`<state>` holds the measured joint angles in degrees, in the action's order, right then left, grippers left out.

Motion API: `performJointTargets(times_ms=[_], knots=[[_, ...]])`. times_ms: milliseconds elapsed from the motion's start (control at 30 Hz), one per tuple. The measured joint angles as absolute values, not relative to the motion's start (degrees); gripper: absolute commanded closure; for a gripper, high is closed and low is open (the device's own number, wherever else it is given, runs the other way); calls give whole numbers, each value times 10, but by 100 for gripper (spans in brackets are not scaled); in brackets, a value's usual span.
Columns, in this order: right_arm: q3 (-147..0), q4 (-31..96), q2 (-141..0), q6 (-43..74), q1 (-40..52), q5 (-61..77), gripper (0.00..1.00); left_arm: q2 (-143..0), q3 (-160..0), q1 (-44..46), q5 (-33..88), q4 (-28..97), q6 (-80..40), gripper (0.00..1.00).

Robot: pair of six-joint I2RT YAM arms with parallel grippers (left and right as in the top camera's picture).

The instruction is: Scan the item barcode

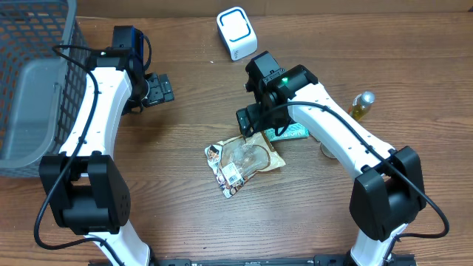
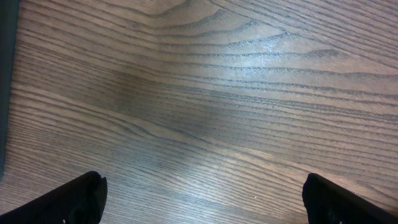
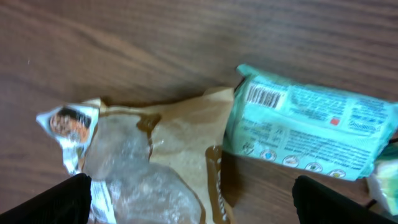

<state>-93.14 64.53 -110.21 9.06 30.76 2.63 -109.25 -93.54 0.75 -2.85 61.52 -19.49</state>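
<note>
A brown snack bag with a clear window lies flat at the table's middle, with a white barcode label near its lower left corner. A teal packet lies beside it to the right, its barcode facing up. My right gripper hovers open just above both; in the right wrist view the gripper holds nothing, with the bag and the teal packet below it. The white scanner stands at the back. My left gripper is open over bare wood.
A grey wire basket fills the left edge, with a smooth, solid floor inside it. A small yellow bottle stands at the right, past the right arm. The basket's dark edge shows in the left wrist view.
</note>
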Motion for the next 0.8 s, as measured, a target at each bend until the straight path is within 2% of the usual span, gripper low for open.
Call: performJointTargets(times_ms=[367, 800], knots=[[-931, 550, -1102, 114, 308, 12, 0, -1093, -935, 8, -29, 615, -195, 1], [-931, 545, -1102, 118, 308, 13, 0, -1093, -935, 8, -29, 615, -195, 1]])
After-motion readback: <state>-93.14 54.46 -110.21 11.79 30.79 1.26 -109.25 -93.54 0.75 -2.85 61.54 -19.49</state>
